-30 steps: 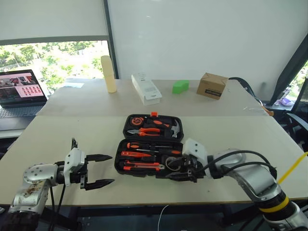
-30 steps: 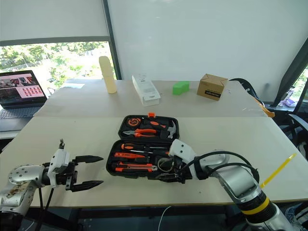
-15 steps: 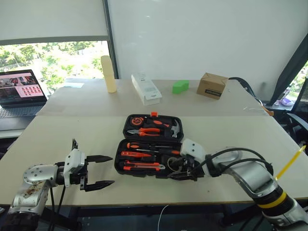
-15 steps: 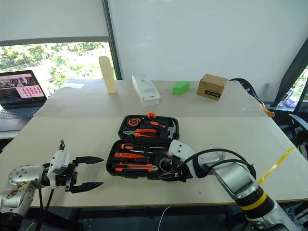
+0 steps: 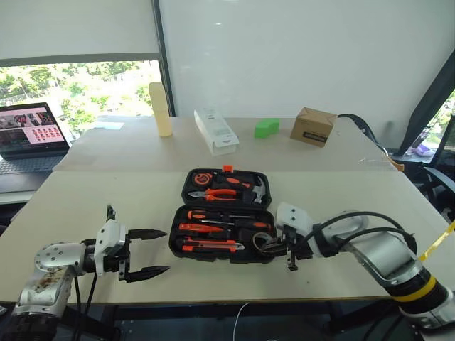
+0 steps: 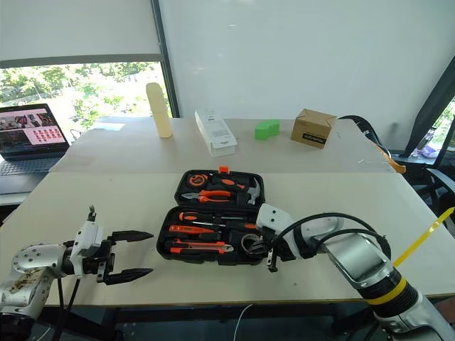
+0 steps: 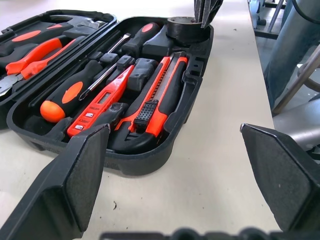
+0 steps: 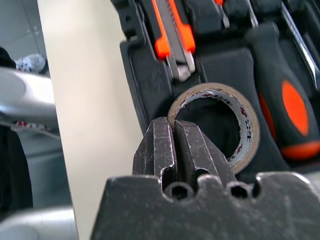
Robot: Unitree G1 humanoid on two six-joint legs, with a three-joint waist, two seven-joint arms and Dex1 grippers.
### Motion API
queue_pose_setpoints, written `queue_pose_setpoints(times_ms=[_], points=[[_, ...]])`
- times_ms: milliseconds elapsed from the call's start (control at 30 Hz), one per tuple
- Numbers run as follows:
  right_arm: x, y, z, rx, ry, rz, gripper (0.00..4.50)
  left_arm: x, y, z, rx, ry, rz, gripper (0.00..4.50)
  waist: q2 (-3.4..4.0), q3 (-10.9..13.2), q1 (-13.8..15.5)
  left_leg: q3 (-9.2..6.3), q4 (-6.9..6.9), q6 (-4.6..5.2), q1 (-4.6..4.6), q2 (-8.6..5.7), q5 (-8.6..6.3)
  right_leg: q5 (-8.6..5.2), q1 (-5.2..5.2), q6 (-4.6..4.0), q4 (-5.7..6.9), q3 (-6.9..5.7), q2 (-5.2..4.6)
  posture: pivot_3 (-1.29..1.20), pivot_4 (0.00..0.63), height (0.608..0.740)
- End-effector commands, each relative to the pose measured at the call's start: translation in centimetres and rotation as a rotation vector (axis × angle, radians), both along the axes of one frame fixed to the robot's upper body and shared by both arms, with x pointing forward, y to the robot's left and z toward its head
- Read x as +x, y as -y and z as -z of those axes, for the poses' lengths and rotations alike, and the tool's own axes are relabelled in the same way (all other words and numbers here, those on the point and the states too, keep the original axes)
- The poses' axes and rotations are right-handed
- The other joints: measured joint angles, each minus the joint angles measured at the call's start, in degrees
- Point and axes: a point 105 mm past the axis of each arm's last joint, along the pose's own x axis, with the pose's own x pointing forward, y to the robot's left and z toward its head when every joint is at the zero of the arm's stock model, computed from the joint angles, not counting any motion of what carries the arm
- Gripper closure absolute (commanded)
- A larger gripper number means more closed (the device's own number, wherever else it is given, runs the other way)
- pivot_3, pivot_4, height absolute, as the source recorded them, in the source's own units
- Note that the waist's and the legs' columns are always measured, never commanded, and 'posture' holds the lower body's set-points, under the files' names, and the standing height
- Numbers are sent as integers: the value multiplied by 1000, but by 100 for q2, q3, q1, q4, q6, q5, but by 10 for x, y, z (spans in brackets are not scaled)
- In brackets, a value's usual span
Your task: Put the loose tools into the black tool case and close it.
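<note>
The black tool case (image 5: 175, 245) lies open on the table, lid flat behind it. Its near half holds two screwdrivers (image 7: 70, 95) (image 7: 140, 40), the orange-black utility knife (image 7: 160, 97), the small orange tool (image 7: 102, 102) and the black tape roll (image 8: 245, 125) in the right front corner. My right gripper (image 5: 291, 260) is shut with nothing between its fingers (image 8: 165, 145), and it points down inside that corner, beside the roll's rim. My left gripper (image 5: 166, 250) stands open on the table left of the case, aimed at it.
Pliers (image 5: 217, 193), a hammer and a round tape measure sit in the lid. On the far table stand a yellow cylinder (image 5: 161, 109), a white box (image 5: 215, 131), a green block (image 5: 266, 128) and a cardboard box (image 5: 313, 126). A laptop (image 5: 28, 135) is at far left.
My right gripper has shut and drawn back to the right, off the tape roll, which stays in the case. The left gripper has not moved.
</note>
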Motion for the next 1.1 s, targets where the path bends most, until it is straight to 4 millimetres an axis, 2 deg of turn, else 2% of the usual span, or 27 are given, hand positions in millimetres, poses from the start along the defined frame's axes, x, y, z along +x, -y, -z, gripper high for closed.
queue_pose_setpoints(times_ms=[33,300,367,400,433,500,567,667,767,800,900,1033,1067,1100], points=[[3,3,-3,-38,16,-1,4476,1,4,-7,7,53,18,0,0,0,-1,0,0,0,0,0,0,0,0,0,0,0,0,0,150,740],[6,0,11,-91,-10,-10,4476,1,3,-5,10,55,15,0,0,0,41,0,1,0,-1,-2,0,0,2,0,-2,0,-2,0,150,740],[12,0,8,-94,25,2,4476,1,3,-5,10,56,11,0,0,0,38,0,1,0,-1,-1,0,0,2,0,-3,0,-2,0,150,740],[14,-1,4,-81,35,5,3756,2,2,-5,10,57,6,0,0,0,37,0,1,0,0,-1,0,0,3,0,-2,0,-1,0,150,740],[14,-2,-2,-59,46,-7,3573,2,1,-6,5,56,-6,0,-1,0,36,0,1,0,0,-1,0,0,2,0,-1,0,-1,0,150,740],[13,-3,-22,59,62,-21,2900,5,-2,-8,-8,54,-46,0,-1,1,41,0,1,0,0,-1,0,0,2,0,-1,-1,-2,0,150,740],[0,2,-35,149,29,-84,2275,10,-7,-11,-17,45,-99,0,-1,1,53,0,1,0,-3,-2,0,0,0,1,-1,-1,-2,0,150,740],[-8,23,-47,248,54,-101,2275,26,-20,-14,-30,31,-231,0,-3,1,105,-7,0,3,-5,-1,-2,1,6,2,0,-7,-1,0,150,740],[8,49,-35,261,145,32,2275,47,-32,-13,-20,14,-377,0,-6,2,105,-9,1,7,-5,-2,-4,4,15,7,-3,-11,-1,0,150,740],[14,56,-29,248,186,70,2241,54,-34,-13,-24,10,-428,258,-7,2,96,-7,3,7,-4,-4,-4,5,16,10,-2,-8,-2,0,150,740],[32,68,-16,219,310,151,2933,74,-34,-12,-39,0,-535,1129,-7,3,77,-2,3,3,1,-8,-2,6,15,11,-3,-2,-2,0,150,740],[60,73,-12,212,499,253,4438,89,-24,-7,-24,-6,-596,2685,-7,3,5,3,1,-43,4,-15,25,6,9,10,1,4,5,0,150,740],[63,72,-7,203,512,263,4500,93,-20,-5,-18,-9,-614,2952,-8,3,-6,4,0,-50,4,-15,29,6,8,9,3,7,5,0,150,740],[67,71,-3,189,540,268,4500,96,-18,-3,-9,-11,-633,3436,-8,3,-6,3,-2,-52,3,-15,31,6,7,9,5,7,5,0,150,740]])
